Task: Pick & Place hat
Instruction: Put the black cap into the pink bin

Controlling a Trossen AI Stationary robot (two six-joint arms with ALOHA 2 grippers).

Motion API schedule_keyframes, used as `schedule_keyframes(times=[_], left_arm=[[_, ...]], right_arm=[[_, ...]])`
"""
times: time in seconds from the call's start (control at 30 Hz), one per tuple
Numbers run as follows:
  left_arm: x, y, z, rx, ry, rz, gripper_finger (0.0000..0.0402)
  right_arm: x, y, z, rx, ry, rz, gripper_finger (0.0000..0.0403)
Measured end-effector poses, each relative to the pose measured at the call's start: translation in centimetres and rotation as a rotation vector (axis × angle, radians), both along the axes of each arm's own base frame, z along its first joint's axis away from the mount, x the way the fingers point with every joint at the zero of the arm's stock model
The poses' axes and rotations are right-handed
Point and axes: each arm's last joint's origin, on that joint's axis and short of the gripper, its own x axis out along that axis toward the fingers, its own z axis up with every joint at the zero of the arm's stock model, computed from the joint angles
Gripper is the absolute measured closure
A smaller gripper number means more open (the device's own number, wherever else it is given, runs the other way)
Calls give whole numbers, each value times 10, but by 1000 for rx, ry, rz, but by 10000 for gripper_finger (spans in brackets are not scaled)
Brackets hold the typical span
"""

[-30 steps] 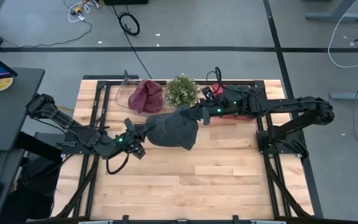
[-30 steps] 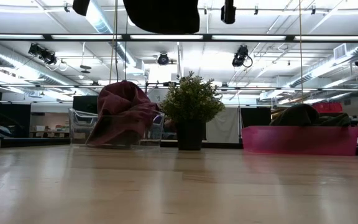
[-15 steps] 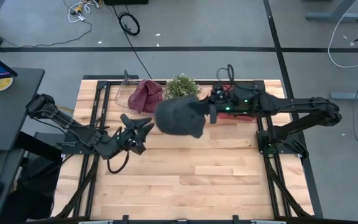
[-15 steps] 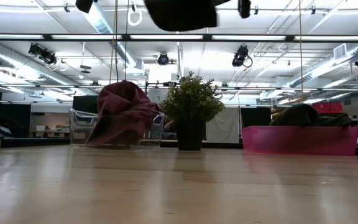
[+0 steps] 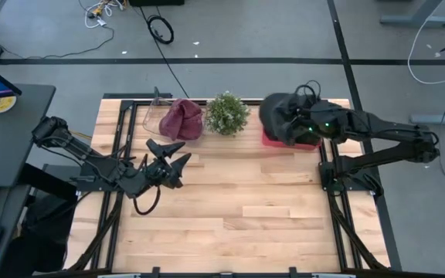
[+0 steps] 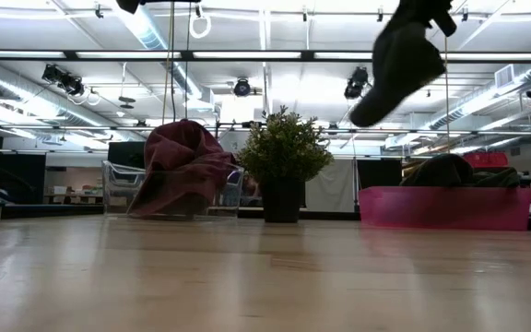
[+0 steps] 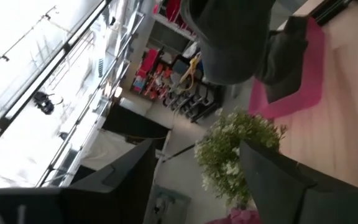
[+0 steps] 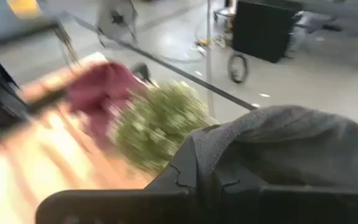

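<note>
A dark grey hat [image 5: 278, 116] hangs in the air over the pink bin [image 5: 269, 141] at the table's far right, with my right gripper [image 5: 303, 127] shut on it. The low view shows the hat [image 6: 402, 63] well above the bin [image 6: 445, 208], in which another dark hat [image 6: 442, 171] lies. My left gripper [image 5: 171, 151] hovers open left of the table's middle, with nothing between its fingers [image 7: 124, 180]. A maroon hat [image 5: 181, 119] lies in a clear bin at the far left. My right gripper pinches a fold of the grey hat's cloth [image 8: 211, 163] between its two fingers. The gripper's own body hides how far in the cloth reaches. The hat [image 6: 376, 106] hangs tilted below the gripper, clear of the bin and the table.
A small potted plant [image 5: 227, 113] stands at the far edge between the clear bin [image 6: 118, 189] and the pink bin. The wooden table top [image 5: 238, 208] lies bare toward the near edge. A desk with a screen stands left of the table.
My left gripper has opened and let go of the grey hat. My right gripper has carried the hat toward the table's right and far edges, past the plant, to above the pink bin. The hat, first stretched between both grippers, now hangs from the right one alone.
</note>
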Motion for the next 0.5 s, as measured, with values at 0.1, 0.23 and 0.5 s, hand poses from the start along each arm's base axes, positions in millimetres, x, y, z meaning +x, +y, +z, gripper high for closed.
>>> schedule_keyframes(times=[0.1, 0.23, 0.5], left_arm=[[1, 1, 0, -23, -18, -20, 166], [2, 3, 0, -36, -30, -13, 170], [2, 3, 0, -54, -47, -14, 170]], right_arm=[[-4, -8, -7, -52, 144, 0, 402], [-8, -21, -13, -78, 272, 22, 403], [-10, -47, -20, -134, 439, 26, 403]])
